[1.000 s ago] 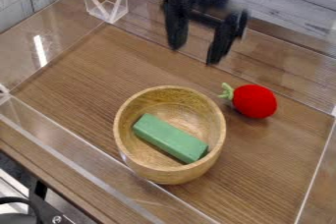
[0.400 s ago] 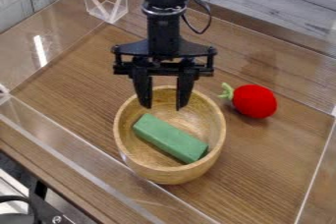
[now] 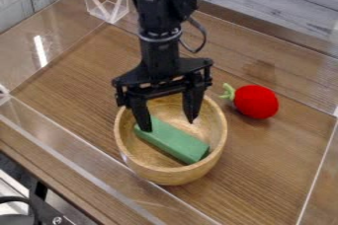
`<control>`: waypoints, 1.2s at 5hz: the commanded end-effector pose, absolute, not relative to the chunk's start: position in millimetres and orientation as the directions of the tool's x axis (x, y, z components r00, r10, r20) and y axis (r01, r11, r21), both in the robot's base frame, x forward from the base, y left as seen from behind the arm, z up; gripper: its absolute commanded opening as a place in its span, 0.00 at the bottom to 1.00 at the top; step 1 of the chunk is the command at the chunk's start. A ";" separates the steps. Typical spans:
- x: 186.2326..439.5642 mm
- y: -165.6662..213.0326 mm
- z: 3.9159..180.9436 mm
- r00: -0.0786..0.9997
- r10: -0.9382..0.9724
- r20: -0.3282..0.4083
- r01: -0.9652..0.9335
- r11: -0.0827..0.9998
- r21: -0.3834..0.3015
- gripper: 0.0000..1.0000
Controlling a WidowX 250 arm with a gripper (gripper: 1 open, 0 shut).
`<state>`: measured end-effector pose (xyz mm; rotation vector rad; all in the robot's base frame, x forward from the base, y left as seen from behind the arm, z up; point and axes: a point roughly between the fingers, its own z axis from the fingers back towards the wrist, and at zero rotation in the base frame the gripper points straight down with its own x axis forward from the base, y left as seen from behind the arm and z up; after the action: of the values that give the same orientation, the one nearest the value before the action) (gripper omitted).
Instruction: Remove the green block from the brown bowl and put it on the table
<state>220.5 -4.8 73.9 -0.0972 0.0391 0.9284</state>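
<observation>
Gripper (image 3: 165, 111): one, dark, entering from the top of the frame and turned aslant; its fingers were seen spread wide, one toward the left and one toward the right, above the far half of the bowl. Nothing was held.

Green block (image 3: 172, 140): one, mint-green, matte, elongated, flat-faced. It was found inside the brown bowl (image 3: 129, 157), in the lower middle of the frame, laid slantwise from upper left to lower right. Its upper-left end was placed close to the gripper; whether it was touched could not be told.

Brown bowl: one, round, light tan, thick-rimmed, standing on the bench (image 3: 73, 91).

Red toy (image 3: 255, 102): one, with a green leafy top, outside the bowl at the right of the frame; not required.

Handling, as judged: the block was taken to be light and stiff, not fragile, with smooth faces that might slip if pinched near an edge. The grip was best taken across the narrow width, at mid-length, one finger to each long side, so that neither end would droop. For this, the gripper was to be brought further toward the bottom of the frame and matched to the block's slant. A straight lift was advised, since the ends might be caught on the bowl's wall.
</observation>
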 end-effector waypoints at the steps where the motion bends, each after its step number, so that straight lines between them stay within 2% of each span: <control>1: 222.4 8.6 79.5 0.423 0.904 -0.057 -0.902 0.414 -0.126 1.00; 2: 223.2 17.8 76.1 0.301 0.952 -0.059 -0.946 0.290 -0.145 1.00; 3: 221.5 15.4 65.3 0.271 0.961 -0.055 -0.953 0.260 -0.155 1.00; 4: 221.4 11.4 61.4 0.280 0.958 -0.058 -0.949 0.267 -0.167 1.00; 6: 227.1 -4.2 62.5 0.415 0.908 -0.052 -0.897 0.399 -0.188 1.00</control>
<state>218.5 -3.8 54.7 -0.1748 -0.0285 1.1539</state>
